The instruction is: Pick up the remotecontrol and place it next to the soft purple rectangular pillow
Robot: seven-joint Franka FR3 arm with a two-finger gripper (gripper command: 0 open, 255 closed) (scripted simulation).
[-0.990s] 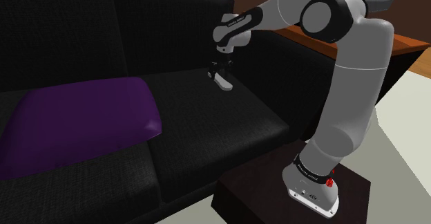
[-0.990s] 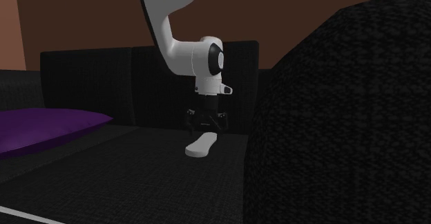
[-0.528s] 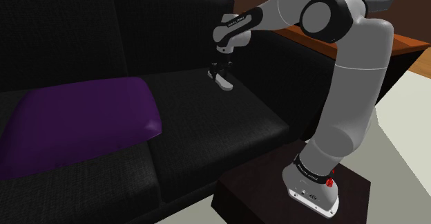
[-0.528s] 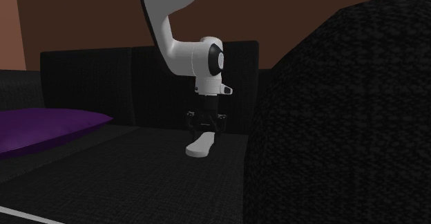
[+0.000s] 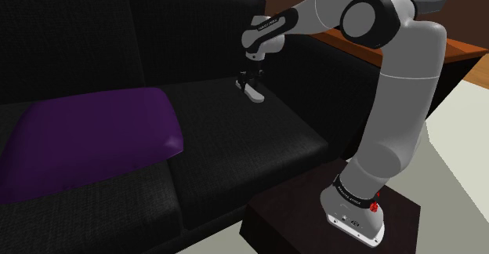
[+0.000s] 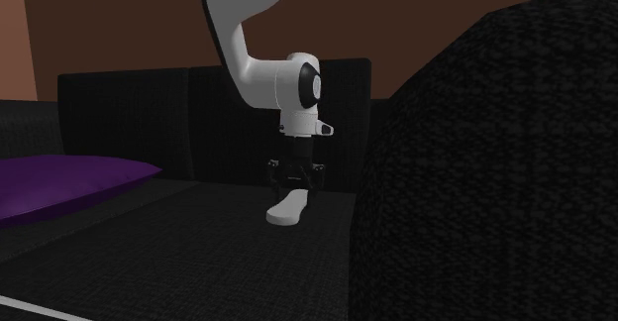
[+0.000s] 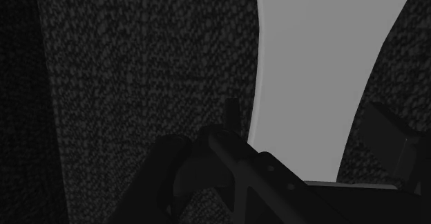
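Note:
A pale grey-white remote control lies on the black sofa seat near the back cushion. My gripper points straight down onto it, open over the remote, which still rests on the cushion. In the second exterior view the gripper stands over the remote control. The wrist view has the remote control between the black fingers. The purple rectangular pillow lies on the seat well toward the shoulder view's left; in the second exterior view the pillow is at the left.
The sofa's back cushions rise behind the seat. A bulky black armrest takes up the second exterior view's right. A wooden ledge runs behind the arm, and the dark stand sits at the sofa's front edge.
The fingers have not yet closed on the remote. The arm and the remote have stayed in place over the last half second.

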